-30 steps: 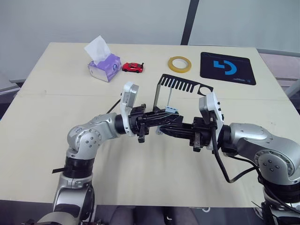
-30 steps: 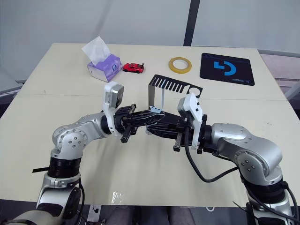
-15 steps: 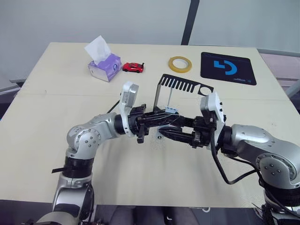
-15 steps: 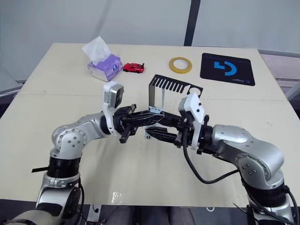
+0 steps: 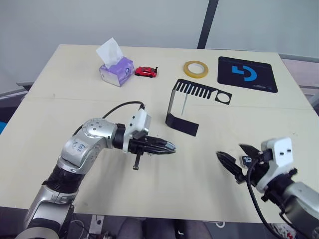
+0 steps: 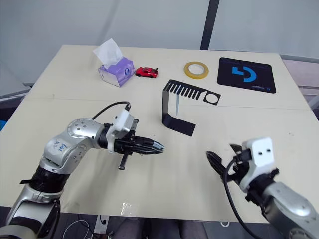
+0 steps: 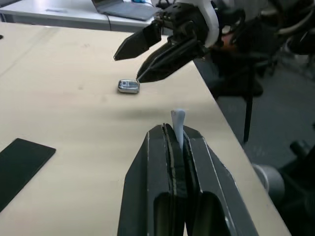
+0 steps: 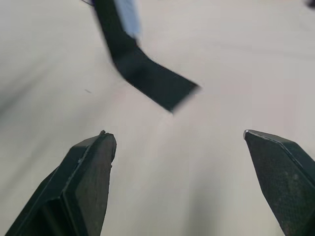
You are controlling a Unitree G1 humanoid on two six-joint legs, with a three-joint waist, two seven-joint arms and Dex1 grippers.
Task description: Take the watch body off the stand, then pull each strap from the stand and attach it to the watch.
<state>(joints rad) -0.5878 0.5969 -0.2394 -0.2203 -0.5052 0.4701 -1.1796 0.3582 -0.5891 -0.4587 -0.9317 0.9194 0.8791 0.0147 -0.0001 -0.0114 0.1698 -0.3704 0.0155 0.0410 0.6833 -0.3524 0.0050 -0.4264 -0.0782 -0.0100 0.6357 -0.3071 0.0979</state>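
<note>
The black stand stands mid-table, with one pale strap hanging from its comb-slotted arm. My left gripper hovers in front of the stand, a little to its left. It is shut on the other strap, whose pale tip pokes out past its fingertips. My right gripper is open near the table's front right, with nothing between its fingers. The watch body lies on the table just beside the right gripper's fingertips.
Along the back of the table are a purple tissue box, a red toy car, a yellow tape roll and a black mat with a blue logo. The table's front edge runs close under the right gripper.
The grippers, joined in front of the stand before, have drawn apart. The right one opened and pulled back to the front right. The watch body now lies on the table. The camera shifted too.
</note>
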